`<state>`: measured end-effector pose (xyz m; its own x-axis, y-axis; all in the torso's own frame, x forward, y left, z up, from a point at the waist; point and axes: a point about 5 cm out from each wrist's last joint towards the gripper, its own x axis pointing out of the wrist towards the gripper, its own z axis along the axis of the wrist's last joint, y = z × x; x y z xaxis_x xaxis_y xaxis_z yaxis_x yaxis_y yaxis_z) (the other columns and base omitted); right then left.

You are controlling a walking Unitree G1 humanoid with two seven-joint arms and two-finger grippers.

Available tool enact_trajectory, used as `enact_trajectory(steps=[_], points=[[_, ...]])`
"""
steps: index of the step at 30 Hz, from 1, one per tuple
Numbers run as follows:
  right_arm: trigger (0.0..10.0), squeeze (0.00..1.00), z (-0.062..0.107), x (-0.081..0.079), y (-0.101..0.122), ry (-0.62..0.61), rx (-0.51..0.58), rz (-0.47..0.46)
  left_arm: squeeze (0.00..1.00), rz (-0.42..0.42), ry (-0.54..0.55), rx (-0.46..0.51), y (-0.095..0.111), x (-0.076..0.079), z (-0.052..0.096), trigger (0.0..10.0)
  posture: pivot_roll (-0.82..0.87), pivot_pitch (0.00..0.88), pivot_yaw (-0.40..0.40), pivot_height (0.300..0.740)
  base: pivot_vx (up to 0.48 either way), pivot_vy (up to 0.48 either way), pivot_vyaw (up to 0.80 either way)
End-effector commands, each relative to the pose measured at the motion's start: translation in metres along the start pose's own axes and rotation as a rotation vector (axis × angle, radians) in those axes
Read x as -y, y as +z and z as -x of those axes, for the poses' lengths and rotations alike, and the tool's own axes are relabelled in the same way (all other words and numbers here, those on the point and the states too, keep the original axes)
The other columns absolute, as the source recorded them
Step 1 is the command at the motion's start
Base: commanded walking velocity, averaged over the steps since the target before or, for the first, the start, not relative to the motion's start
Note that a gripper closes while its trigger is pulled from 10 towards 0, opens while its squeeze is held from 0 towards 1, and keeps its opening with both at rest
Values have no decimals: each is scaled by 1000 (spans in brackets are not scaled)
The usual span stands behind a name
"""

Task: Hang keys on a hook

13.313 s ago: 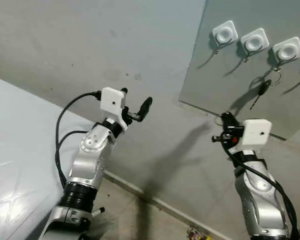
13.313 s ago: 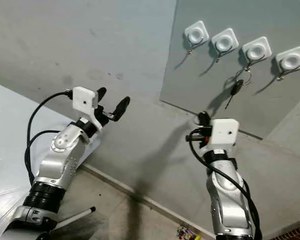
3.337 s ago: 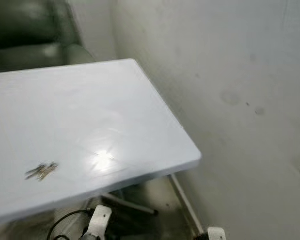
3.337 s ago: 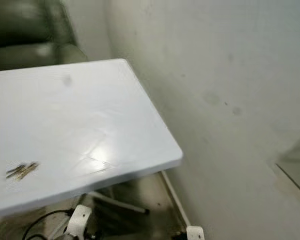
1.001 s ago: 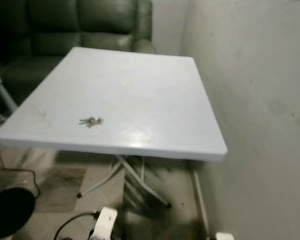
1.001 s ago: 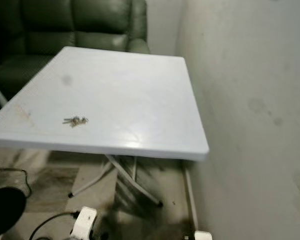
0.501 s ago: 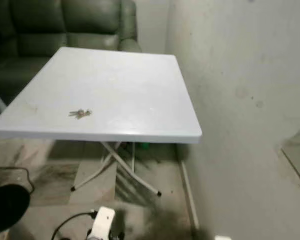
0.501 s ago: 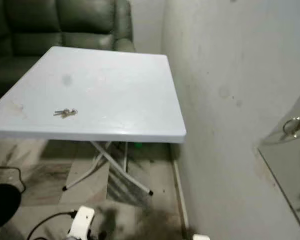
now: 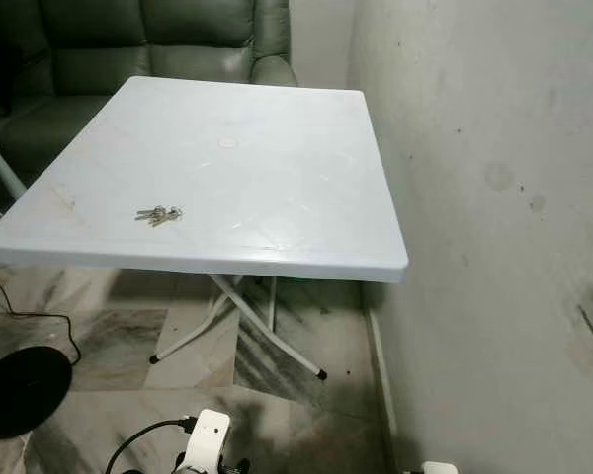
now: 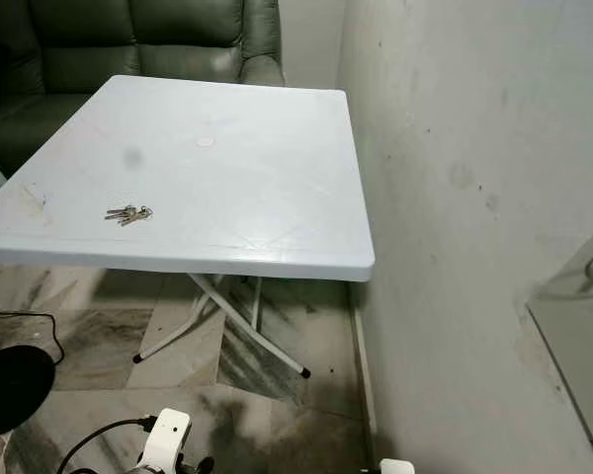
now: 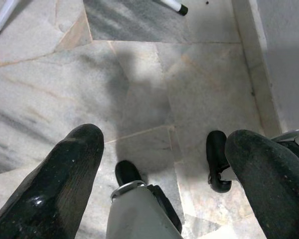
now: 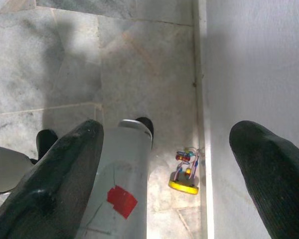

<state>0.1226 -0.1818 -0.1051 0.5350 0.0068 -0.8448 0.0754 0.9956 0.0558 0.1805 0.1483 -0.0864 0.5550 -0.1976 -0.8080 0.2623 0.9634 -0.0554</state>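
The keys (image 9: pixel 158 214) lie on the surface (image 9: pixel 277 197) near its front left edge, probably nearer the left gripper (image 11: pixel 159 164) (both grippers' fingers spread, empty, hanging low).

You have open room above the table (image 9: pixel 277 148): its top is bare around the keys (image 9: pixel 159 214), which lie near its front left edge. The wall (image 9: pixel 494 197) runs close along the table's right side. A sofa (image 9: pixel 128 44) stands behind the table, and a black round base (image 9: pixel 20 390) sits on the floor below its left corner.
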Motion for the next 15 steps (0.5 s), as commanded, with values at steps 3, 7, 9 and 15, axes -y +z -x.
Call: enact_trajectory(steps=[3,7,9,15], points=[[10000,0,0,0,-1,2,4,-10,0,-19,5,2,1,-3,0,10000,-53,9,-27,736,0,0,0],[10000,0,0,0,-1,2,4,-11,0,-27,2,1,1,-2,0,10000,-53,11,-27,736,0,0,0],[10000,0,0,0,-1,3,4,-11,0,-29,3,0,0,-3,0,10000,-53,11,-27,736,0,0,0],[10000,0,1,0,-2,1,2,-9,0,-24,-1,6,2,-2,0,10000,-54,11,-26,736,0,0,0]])
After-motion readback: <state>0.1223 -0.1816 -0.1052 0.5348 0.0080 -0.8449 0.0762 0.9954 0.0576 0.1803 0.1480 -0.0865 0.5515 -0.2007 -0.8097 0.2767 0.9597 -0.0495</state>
